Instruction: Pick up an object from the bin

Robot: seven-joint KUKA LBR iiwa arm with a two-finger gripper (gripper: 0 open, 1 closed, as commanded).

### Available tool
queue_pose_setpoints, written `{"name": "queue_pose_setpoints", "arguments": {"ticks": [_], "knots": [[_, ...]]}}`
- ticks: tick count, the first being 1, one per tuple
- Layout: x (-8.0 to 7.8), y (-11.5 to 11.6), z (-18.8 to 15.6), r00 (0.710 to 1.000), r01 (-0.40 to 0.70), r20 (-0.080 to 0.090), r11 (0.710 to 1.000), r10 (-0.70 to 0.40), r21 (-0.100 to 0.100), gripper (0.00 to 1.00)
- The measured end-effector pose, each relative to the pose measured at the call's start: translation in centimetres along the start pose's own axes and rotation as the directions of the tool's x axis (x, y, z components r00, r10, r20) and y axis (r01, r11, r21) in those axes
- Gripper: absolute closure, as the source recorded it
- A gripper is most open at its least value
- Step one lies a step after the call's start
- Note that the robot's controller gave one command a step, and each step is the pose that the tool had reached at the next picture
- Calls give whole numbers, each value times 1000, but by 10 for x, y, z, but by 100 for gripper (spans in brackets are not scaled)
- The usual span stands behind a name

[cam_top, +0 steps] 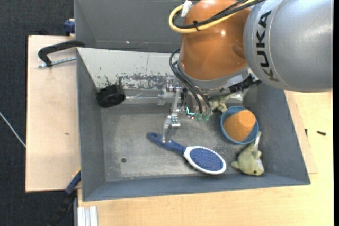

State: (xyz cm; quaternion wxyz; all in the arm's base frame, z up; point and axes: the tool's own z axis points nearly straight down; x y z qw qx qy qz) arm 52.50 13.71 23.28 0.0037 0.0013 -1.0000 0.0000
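In the grey metal bin (92, 135), under the orange-capped arm (220, 42), 1 blue oval hairbrush (204, 159) lies by the front wall. Right of it I see 1 blue bowl (223, 125) holding something orange (241, 123), and 1 pale plush toy (249, 163); far left, 1 black wheel (109, 96). The gripper (170, 127) hangs at the brush handle; clenched or released, I cannot tell.

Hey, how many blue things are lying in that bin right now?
2: a blue brush at the bottom centre, and a blue bowl at the right holding something orange. The arm may hide more.
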Motion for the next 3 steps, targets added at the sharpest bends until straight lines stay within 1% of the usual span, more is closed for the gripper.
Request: {"name": "queue_pose_setpoints", "arguments": {"ticks": [1,2,3], "knots": [[2,-17,159,996,84,2,996,-84,1,0],[1,-17,155,997,82,8,997,-82,-1,100],[-16,-1,13,976,218,21,976,-218,0,100]]}}
